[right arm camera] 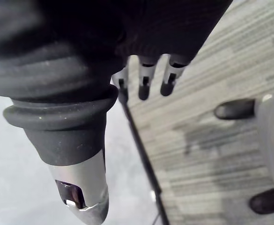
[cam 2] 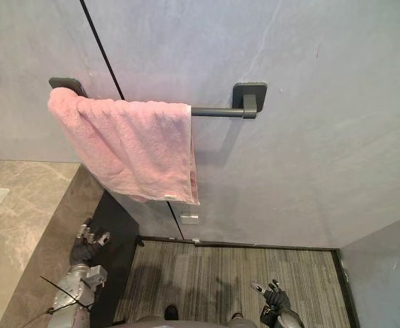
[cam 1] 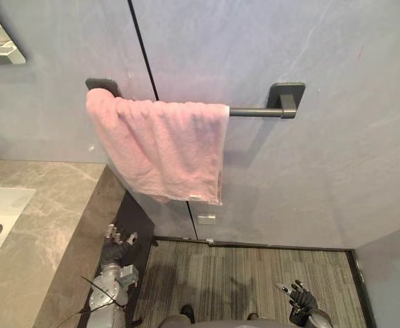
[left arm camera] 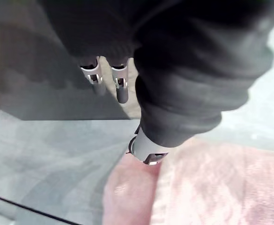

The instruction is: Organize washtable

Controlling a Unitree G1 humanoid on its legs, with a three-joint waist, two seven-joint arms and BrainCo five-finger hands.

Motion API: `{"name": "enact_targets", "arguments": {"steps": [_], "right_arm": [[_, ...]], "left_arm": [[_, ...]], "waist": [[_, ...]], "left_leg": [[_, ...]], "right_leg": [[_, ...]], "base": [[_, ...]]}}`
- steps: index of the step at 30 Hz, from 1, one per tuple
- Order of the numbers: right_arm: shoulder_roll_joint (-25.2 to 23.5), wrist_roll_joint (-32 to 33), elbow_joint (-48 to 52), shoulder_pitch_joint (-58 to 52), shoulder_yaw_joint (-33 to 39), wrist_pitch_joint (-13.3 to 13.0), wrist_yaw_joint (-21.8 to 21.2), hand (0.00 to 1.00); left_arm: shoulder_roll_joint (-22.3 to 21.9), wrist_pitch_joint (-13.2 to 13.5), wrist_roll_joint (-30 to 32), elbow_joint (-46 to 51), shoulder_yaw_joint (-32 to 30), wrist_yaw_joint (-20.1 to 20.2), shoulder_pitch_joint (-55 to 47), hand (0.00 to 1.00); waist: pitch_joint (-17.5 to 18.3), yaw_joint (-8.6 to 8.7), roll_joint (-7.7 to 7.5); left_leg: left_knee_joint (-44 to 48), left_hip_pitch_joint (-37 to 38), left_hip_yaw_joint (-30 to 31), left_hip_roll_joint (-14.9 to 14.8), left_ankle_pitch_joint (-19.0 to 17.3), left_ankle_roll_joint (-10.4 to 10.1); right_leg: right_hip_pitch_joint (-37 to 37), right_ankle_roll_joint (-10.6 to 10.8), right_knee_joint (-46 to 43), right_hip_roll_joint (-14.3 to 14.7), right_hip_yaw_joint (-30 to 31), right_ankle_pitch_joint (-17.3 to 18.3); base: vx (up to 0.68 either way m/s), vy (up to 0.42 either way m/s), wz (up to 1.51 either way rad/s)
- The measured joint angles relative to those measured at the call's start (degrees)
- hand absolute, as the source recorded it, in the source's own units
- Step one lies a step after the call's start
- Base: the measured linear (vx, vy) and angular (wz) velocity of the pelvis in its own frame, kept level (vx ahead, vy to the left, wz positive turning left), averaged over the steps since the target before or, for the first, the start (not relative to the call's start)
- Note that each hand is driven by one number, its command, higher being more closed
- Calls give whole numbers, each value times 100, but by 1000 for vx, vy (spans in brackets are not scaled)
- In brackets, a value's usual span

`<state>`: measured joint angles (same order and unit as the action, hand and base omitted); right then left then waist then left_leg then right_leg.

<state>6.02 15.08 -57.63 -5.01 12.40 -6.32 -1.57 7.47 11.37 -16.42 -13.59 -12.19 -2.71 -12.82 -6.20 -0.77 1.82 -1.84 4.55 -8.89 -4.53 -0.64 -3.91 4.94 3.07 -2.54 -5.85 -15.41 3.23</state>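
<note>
left hand (cam 1: 117, 250) beside washtable (cam 1: 52, 225) edge

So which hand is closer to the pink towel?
Left. The left hand hangs below the towel, by the counter; the right hand is low over the floor, farther off.

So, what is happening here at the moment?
Nothing is being handled right now. A pink towel hangs over the left part of a dark bar on the wall. The left hand is open, low beside the marble counter. The right hand is open above the striped floor. Both hands hold nothing.
</note>
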Motion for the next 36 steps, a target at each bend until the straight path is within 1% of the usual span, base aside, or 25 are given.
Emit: {"name": "enact_targets", "arguments": {"steps": [3, 7, 9, 12, 18, 22, 25, 27, 29, 33, 36], "right_arm": [[3, -134, -2, -91, 0, 15, -72, 0], [9, -264, -8, -232, 1, 24, -119, 0], [8, -391, -17, -287, 1, 43, -158, 0], [9, -444, -23, -330, 1, 61, -226, 0], [9, -504, -62, -319, -7, 69, -233, 0], [9, -523, -60, -279, -43, 70, -238, 0], [9, -559, -60, -273, -46, 102, -236, 0], [8, -550, -57, -261, -47, 130, -235, 0], [8, -478, -53, -226, -46, 130, -234, 0], [11, -414, -53, -226, -41, 129, -237, 0], [13, -416, -53, -254, -26, 130, -236, 0]], "left_arm": [[55, 35, 149, 518, -74, -28, 6, 0], [102, 113, 210, 893, -262, -167, 42, 0], [211, 192, 210, 1175, -381, -209, 49, 0], [348, 261, 242, 1310, -477, -266, 72, 0], [399, 261, 316, 1311, -484, -303, 263, 0], [428, 258, 368, 1310, -481, -373, 347, 0], [433, 254, 362, 1306, -479, -382, 495, 0], [455, 252, 358, 1303, -473, -378, 540, 0], [506, 252, 350, 1265, -472, -365, 549, 0], [708, 228, 165, 843, -388, -348, 832, 0], [756, 216, 62, 702, -357, -334, 1028, 0]], "waist": [[67, 5, -52], [200, 17, -56], [210, 14, -70], [214, 21, -76], [236, 4, -112], [252, 24, -140], [255, 21, -154], [255, 46, -158], [255, 149, -166], [251, 160, -187], [251, 158, -215]], "left_leg": [[-159, 35, 5, 22, 100, 15], [-348, 135, -12, 61, 192, 55], [-352, 149, -50, 82, 202, 70], [-382, 155, -55, 120, 225, 102], [-400, 198, -42, 149, 228, 107], [-402, 188, -52, 151, 228, 106], [-404, 148, -70, 149, 227, 105], [-404, 144, -87, 149, 226, 104], [-404, 162, -115, 148, 224, 102], [-406, 183, -262, 133, 218, 98], [-406, 174, -367, 130, 204, 95]], "right_leg": [[-4, 26, 65, -6, -1, -27], [1, 42, 78, -17, 26, -54], [3, 56, 114, -29, 83, -104], [42, 87, 217, -43, 113, -163], [85, 100, 287, -57, 111, -176], [91, 106, 335, -53, 115, -188], [107, 93, 451, -36, 117, -265], [146, 92, 481, -32, 125, -278], [165, 89, 499, -30, 131, -279], [164, 70, 578, -9, 228, -339], [84, 74, 578, -7, 345, -362]], "base": [[-23, 4, 1], [-43, 11, -3], [-52, 21, -9], [-63, 12, -3], [-43, 0, 1], [0, 0, 0], [10, -2, -1], [17, -4, -1], [-5, -3, -2], [-32, -8, -12], [-50, -6, -19]]}}
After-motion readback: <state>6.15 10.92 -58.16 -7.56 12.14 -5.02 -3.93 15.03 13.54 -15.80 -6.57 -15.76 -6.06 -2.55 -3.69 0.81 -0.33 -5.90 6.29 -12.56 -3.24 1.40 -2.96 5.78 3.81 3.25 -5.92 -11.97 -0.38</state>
